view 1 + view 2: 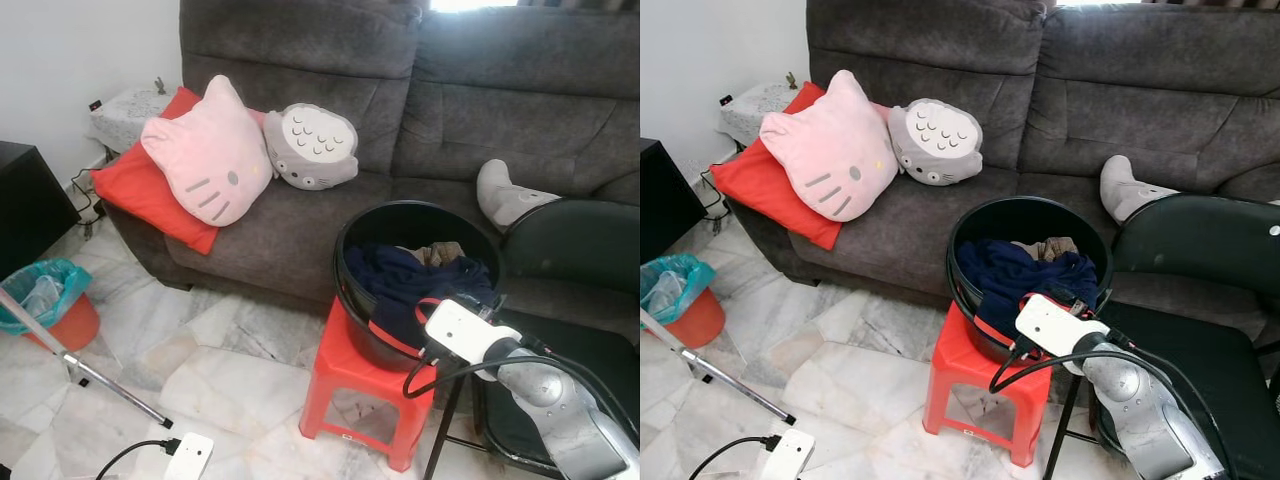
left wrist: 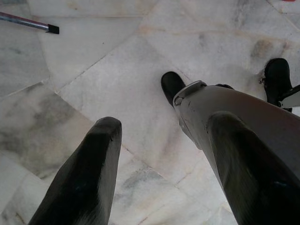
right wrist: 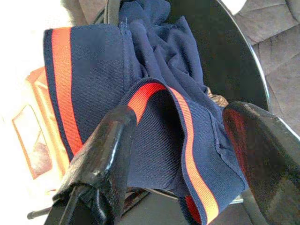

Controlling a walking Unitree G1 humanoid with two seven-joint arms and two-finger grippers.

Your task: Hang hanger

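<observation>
A black basin stands on a red plastic stool in front of the sofa. In it lies a navy garment with an orange-red stripe along its hem. My right arm's white wrist reaches to the basin's near rim. My right gripper is open, its two black fingers spread on either side of the striped hem without closing on it. My left gripper hangs open over the marble floor, holding nothing.
A black chair stands right of the basin, under my right arm. The grey sofa carries a pink cat pillow, a grey pillow and another grey pillow. A metal pole and a lined bin are on the floor at left.
</observation>
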